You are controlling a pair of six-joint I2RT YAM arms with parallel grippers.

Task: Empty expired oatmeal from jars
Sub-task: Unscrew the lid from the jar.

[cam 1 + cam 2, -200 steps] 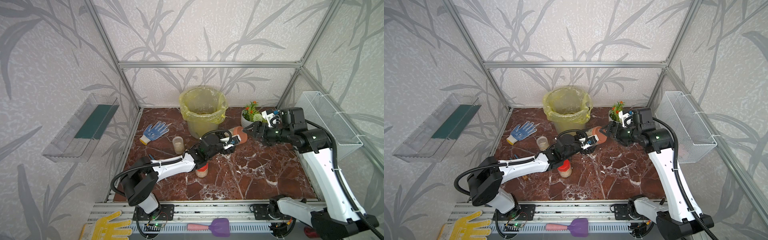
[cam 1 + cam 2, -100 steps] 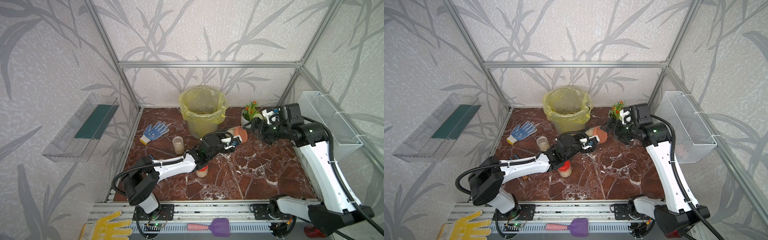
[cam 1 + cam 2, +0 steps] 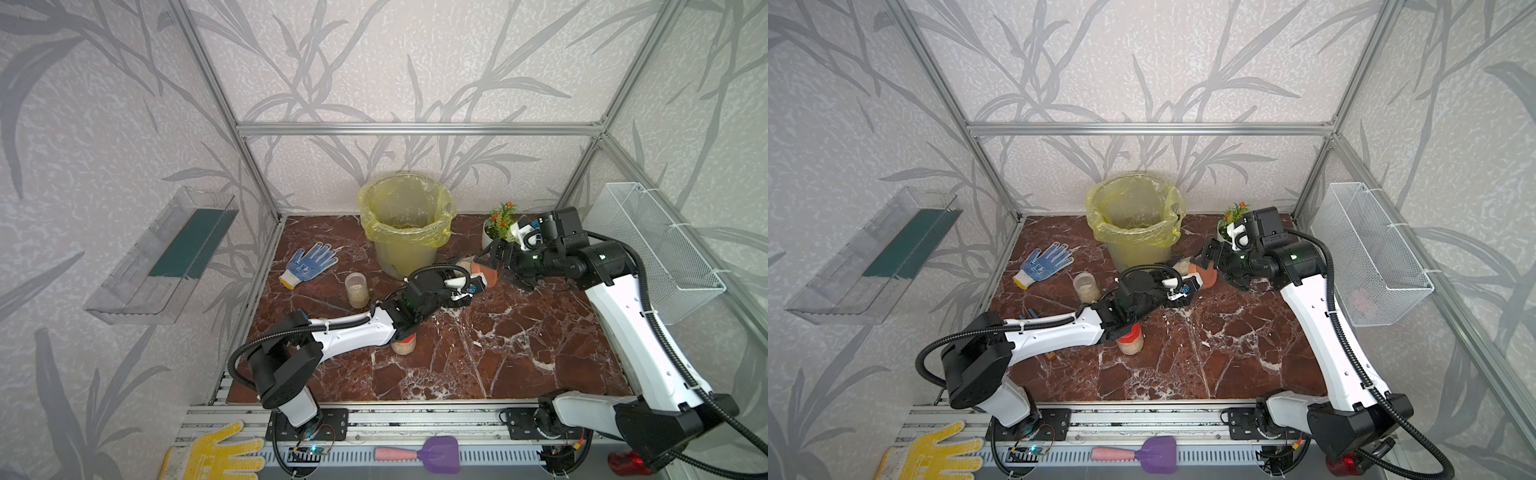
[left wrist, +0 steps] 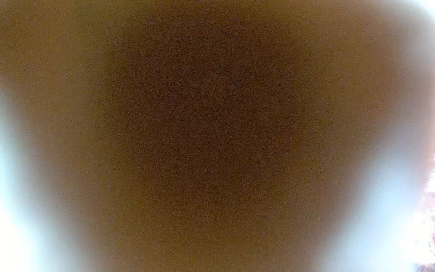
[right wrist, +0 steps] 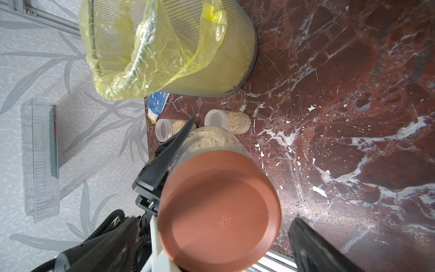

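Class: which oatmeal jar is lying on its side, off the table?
The brown-lidded jar, held sideways in the air; the red-lidded jar and the slim jar stand upright on the table.

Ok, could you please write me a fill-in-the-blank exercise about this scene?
1. The left claw holds a jar with a ___ lid.
2. The right claw is ___, its fingers either side of that lid.
3. The bin is lined with a ___ bag.
Missing words: brown, open, yellow.
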